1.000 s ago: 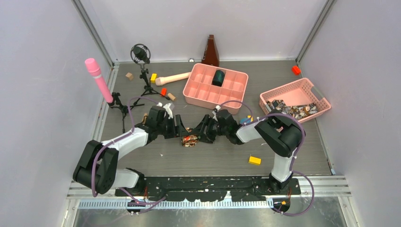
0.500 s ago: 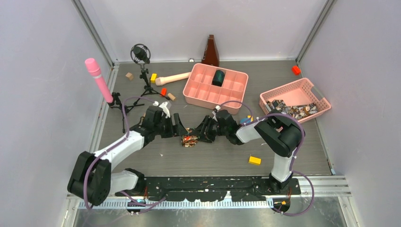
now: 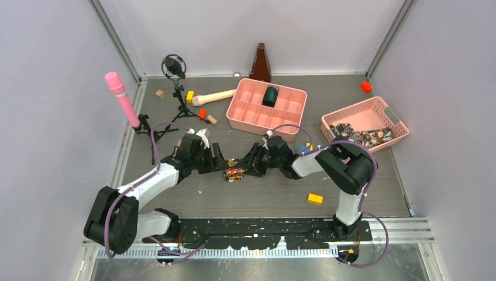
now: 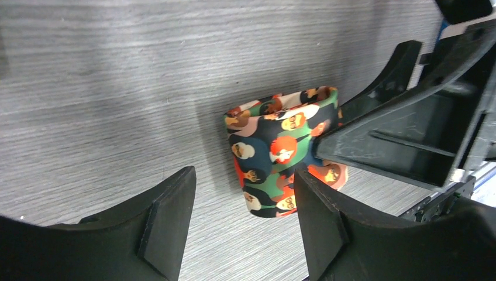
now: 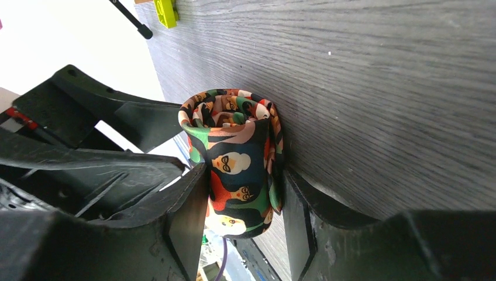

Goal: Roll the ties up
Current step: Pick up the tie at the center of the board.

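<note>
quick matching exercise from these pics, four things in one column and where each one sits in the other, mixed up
Things
1. rolled tie
2. dark object
3. yellow block
4. loose ties

Places
A. in the pink basket
B. alone on the table, near right part
C. in a compartment of the pink divided tray
D. between the left gripper and the right gripper

Pairs: 1-D, 2-C, 3-B, 4-A
</note>
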You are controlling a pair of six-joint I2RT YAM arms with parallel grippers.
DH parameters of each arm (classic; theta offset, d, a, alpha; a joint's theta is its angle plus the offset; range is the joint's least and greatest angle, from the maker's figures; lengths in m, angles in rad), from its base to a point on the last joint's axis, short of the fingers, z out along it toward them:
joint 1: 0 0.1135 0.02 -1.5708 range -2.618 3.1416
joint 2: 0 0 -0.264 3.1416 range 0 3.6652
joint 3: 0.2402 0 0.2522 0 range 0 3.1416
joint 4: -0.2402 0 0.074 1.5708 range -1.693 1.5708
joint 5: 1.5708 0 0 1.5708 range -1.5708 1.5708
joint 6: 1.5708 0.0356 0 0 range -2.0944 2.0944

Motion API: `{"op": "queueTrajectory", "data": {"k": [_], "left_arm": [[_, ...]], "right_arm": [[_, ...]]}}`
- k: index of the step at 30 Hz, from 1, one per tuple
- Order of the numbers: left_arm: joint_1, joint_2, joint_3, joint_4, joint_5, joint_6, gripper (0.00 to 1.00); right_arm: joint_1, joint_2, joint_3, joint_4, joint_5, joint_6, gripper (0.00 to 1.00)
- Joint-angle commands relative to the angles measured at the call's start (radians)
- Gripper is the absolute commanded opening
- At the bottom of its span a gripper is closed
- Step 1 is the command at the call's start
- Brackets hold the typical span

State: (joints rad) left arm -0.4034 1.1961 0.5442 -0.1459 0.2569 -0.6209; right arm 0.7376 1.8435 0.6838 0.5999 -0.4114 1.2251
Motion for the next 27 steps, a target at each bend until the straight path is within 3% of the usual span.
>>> {"op": "queueTrajectory", "data": {"k": [1, 14, 27], "left_arm": [[0.008, 0.019, -0.009, 0.047, 0.004, -0.007, 0.64], [0.008, 0.066, -0.002, 0.061, 0.026, 0.008, 0.62], [0.008, 0.071, -0.003, 0.066, 0.032, 0.013, 0.61]], "right_arm": [[0.006, -0.029, -0.012, -0.089, 0.057, -0.061, 0.52], [0.010, -0.036, 0.004, -0.104, 0.055, -0.086, 0.55], [0.033, -0.022, 0.040, -0.097, 0.021, -0.106, 0.74]]}}
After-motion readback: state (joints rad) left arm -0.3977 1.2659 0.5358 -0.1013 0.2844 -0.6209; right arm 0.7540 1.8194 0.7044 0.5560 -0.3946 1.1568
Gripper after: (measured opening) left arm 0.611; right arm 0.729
